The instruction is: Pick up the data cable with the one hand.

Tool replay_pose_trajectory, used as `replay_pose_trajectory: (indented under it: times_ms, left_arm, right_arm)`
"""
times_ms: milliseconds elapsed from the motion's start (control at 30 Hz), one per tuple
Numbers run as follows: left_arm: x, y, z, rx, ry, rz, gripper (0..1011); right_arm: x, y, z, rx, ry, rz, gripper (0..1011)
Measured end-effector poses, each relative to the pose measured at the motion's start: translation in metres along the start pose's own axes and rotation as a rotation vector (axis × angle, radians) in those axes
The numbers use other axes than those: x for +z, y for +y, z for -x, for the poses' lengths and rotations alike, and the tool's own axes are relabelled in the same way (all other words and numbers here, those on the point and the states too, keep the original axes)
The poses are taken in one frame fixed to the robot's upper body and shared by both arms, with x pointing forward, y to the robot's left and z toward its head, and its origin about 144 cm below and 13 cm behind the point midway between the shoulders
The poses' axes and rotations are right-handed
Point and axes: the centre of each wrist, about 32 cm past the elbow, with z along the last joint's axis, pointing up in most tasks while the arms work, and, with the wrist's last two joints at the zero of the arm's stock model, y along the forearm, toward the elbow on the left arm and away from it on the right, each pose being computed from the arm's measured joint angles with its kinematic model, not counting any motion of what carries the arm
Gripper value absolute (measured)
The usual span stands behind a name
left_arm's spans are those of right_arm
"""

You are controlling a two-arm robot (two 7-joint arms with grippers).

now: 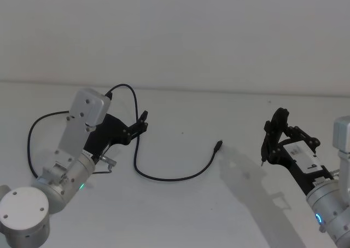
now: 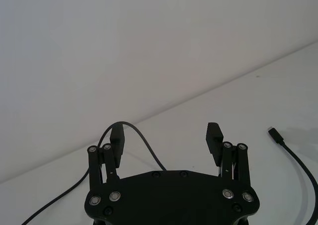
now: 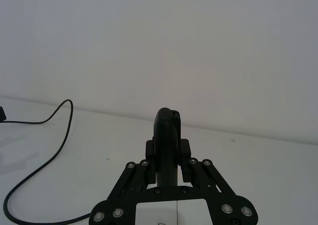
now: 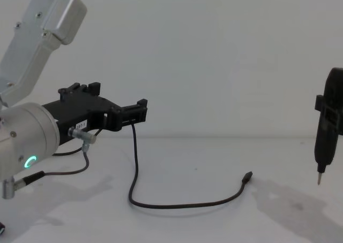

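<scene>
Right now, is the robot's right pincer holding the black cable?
No, the right pincer is shut on a slim black tool, and the data cable lies well apart from it.

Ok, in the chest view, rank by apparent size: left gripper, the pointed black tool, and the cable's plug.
1. left gripper and pointed black tool: about alike, tool cut by the frame edge, so unranked.
2. cable's plug: clearly smallest.

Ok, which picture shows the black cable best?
The head view: the data cable shows nearly end to end, loop to plug. The chest view shows its front curve from the side; the wrist views catch only pieces.
</scene>
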Motion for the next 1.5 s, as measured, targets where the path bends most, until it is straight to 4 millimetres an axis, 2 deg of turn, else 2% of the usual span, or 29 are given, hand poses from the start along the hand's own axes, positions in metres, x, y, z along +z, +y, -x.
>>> replay_pose_trajectory:
  times_ms: [1200,1500]
  left_arm:
    - [0.0001,0.0,0.0,-0.001,-0.001,0.0,1001]
    - [0.0024,0.0025,-0.0015,-0.054,-0.034,-0.002,1001]
  right_arm:
    - [0.0,0.0,0.0,0.0,0.0,0.0,268]
    - [0.0,0.0,0.0,0.0,0.0,0.0,268]
